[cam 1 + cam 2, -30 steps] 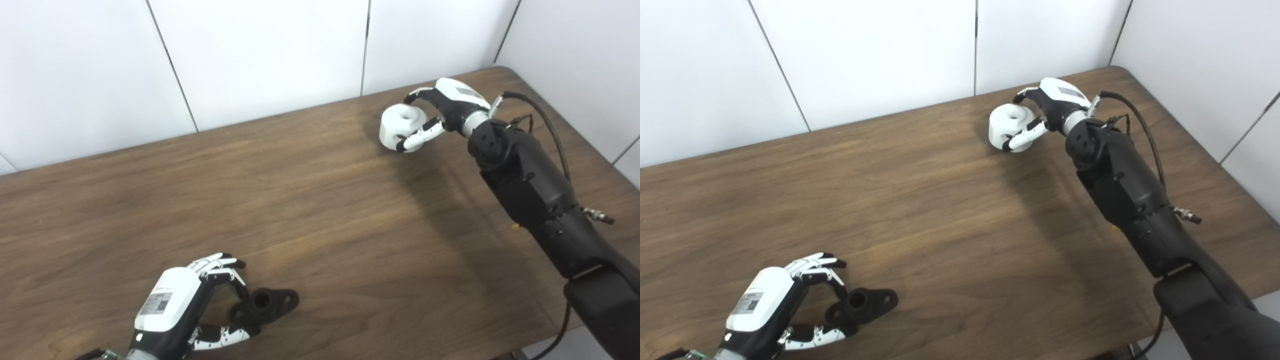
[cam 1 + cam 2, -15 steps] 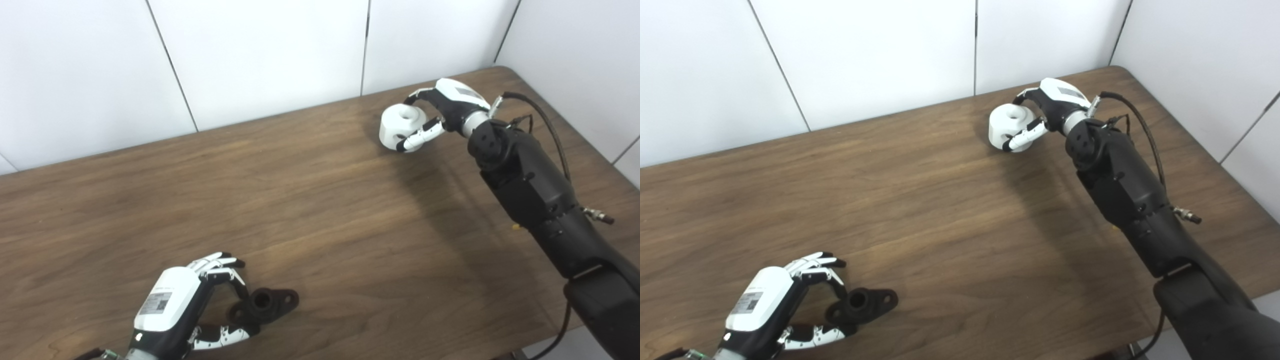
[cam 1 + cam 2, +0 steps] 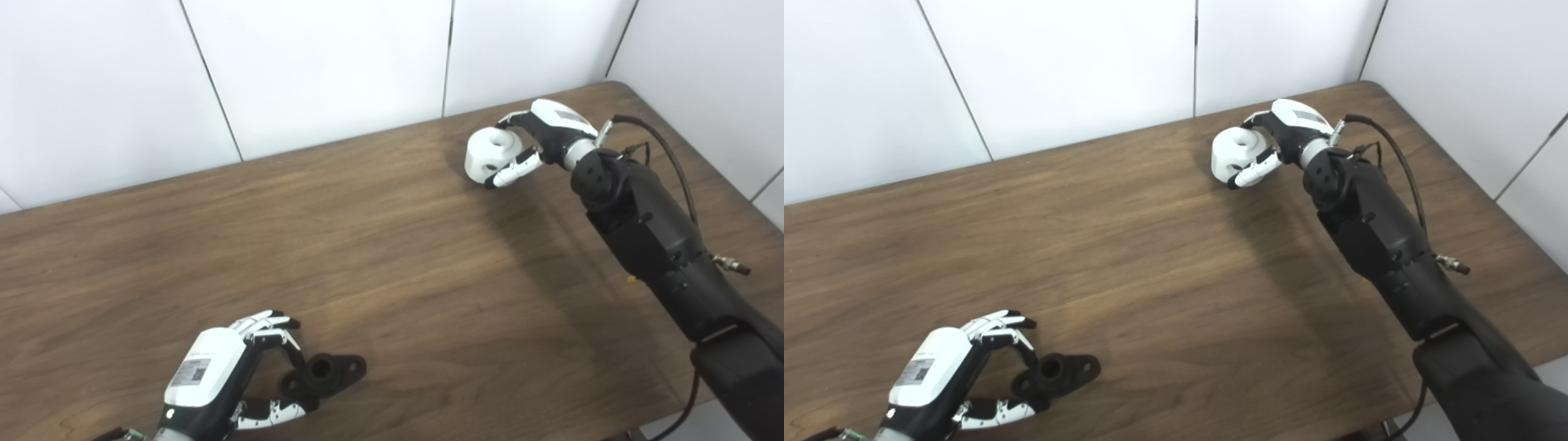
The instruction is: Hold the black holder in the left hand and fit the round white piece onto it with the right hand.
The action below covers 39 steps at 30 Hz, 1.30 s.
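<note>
Two hands, well apart. Left hand (image 3: 211,373) at near edge, fingers (image 3: 269,321) curled round black holder (image 3: 324,372) flat on surface (image 3: 380,257), bracing it. Right hand (image 3: 542,138) far corner, fingers pinching round white piece (image 3: 490,153), readying to carry.

You see a white round piece (image 3: 490,153), a black holder (image 3: 324,372), white-and-black hands, and a dark brown wood-grain tabletop (image 3: 380,257).

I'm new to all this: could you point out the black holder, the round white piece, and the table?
black holder (image 3: 331,371), left eye view, rim of its central hole.
round white piece (image 3: 484,160), left eye view, side wall.
table (image 3: 1127,233), right eye view, bare wood.
</note>
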### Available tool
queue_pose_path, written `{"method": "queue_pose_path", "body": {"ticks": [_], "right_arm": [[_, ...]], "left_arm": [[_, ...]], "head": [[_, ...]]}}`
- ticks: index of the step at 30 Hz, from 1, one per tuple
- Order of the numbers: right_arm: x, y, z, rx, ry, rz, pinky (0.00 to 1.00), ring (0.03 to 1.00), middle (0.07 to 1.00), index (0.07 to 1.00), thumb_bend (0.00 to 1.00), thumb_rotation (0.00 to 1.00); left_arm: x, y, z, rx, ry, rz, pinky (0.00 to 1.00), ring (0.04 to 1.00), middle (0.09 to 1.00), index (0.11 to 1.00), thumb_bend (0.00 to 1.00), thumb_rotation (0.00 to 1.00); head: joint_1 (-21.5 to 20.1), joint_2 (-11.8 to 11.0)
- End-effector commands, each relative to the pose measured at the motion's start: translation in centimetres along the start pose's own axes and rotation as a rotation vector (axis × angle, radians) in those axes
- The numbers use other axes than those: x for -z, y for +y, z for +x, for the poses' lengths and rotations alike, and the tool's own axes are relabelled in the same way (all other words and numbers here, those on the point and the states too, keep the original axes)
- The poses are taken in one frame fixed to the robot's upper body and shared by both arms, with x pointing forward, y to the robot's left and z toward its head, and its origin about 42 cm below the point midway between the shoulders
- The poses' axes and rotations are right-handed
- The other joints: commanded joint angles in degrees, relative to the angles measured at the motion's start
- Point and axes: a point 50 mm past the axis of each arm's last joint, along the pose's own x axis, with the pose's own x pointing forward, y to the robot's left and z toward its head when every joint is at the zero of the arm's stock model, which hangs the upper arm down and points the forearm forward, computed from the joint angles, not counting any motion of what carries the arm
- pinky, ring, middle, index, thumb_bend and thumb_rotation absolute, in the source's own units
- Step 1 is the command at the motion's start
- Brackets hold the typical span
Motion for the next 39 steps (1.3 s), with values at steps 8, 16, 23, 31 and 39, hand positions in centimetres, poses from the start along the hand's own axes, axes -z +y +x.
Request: {"method": "queue_pose_path", "body": {"ticks": [8,16,23,31,39], "right_arm": [[-0.23,-2.92,0.01,0.078,-0.023,-0.028,1.0,0.959,0.899,0.78,0.78,0.31],[-0.3,-3.11,-0.07,0.099,-0.03,-0.023,1.0,0.953,0.894,0.761,0.75,0.26],[-0.31,-3.01,0.03,0.138,-0.046,-0.02,1.0,0.933,0.874,0.693,0.74,0.22],[-0.25,-2.92,-0.18,0.173,-0.059,-0.028,1.0,0.959,0.879,0.492,0.53,0.14],[-0.07,-2.89,-0.35,0.182,-0.069,-0.047,1.0,0.967,0.871,0.487,0.52,0.14]], "left_arm": [[0.95,-1.88,-1.43,0.141,0.086,-0.019,0.82,0.867,0.793,0.489,0.52,0.05],[0.67,-1.88,-1.42,0.145,0.084,-0.011,0.83,0.869,0.795,0.489,0.52,0.05],[0.55,-1.95,-1.39,0.147,0.078,-0.004,0.84,0.864,0.794,0.489,0.52,0.05],[0.41,-1.97,-1.37,0.148,0.079,-0.004,0.83,0.866,0.798,0.489,0.52,0.05],[0.29,-2.0,-1.31,0.146,0.076,-0.001,0.84,0.868,0.8,0.489,0.52,0.05]], "head": [[-0.2,0.2],[-0.1,0.4],[0.1,0.4],[0.1,0.4],[0.2,0.4]]}}
